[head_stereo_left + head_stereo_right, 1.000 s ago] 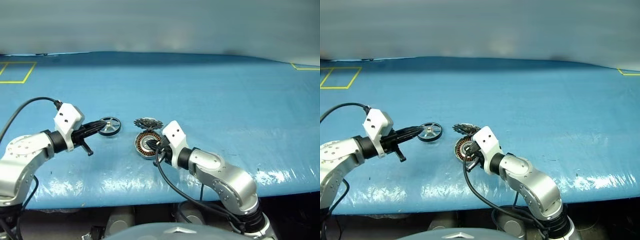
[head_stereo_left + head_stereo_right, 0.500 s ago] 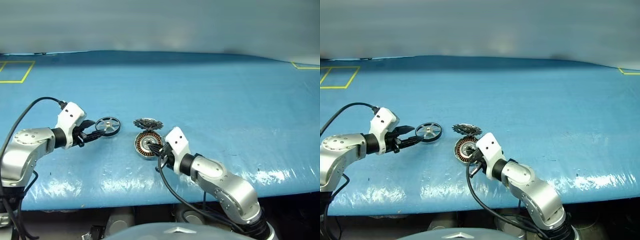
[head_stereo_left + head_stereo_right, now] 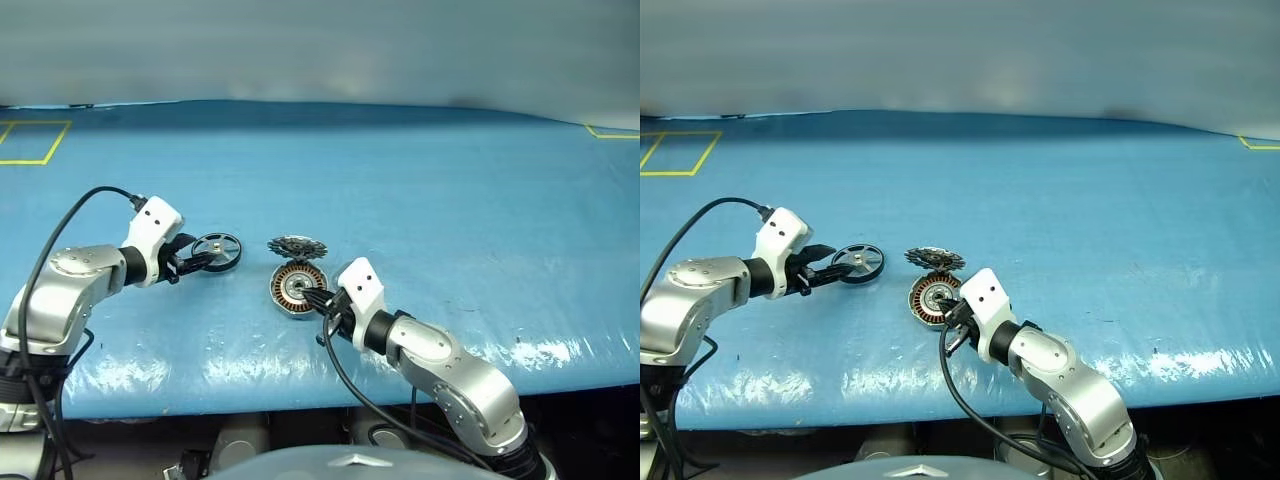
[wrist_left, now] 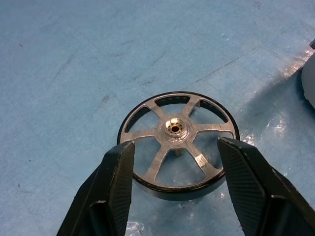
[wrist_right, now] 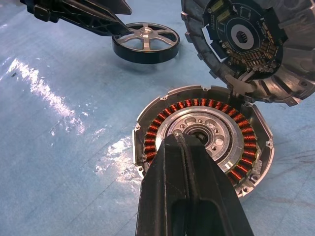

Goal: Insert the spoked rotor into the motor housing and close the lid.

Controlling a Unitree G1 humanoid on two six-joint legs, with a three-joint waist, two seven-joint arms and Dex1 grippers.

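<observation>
On the blue plastic-covered table (image 3: pixel 420 180), the left gripper (image 4: pixel 173 158) stood open astride the flat silver dark-rimmed spoked rotor (image 4: pixel 178 136) — unheld, left of the copper-wound grey motor housing (image 3: pixel 296 287) — and should close squarely across its rim.

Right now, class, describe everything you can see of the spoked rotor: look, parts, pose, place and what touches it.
The spoked rotor is a small flat wheel: a dark rim, six silvery metal-looking spokes and a central hub with a brassy bore. It lies flat on the blue table, to the robot's left of the motor housing and apart from it. The left gripper is open, one black finger on either side of the rim; whether the fingers touch it cannot be told.
</observation>
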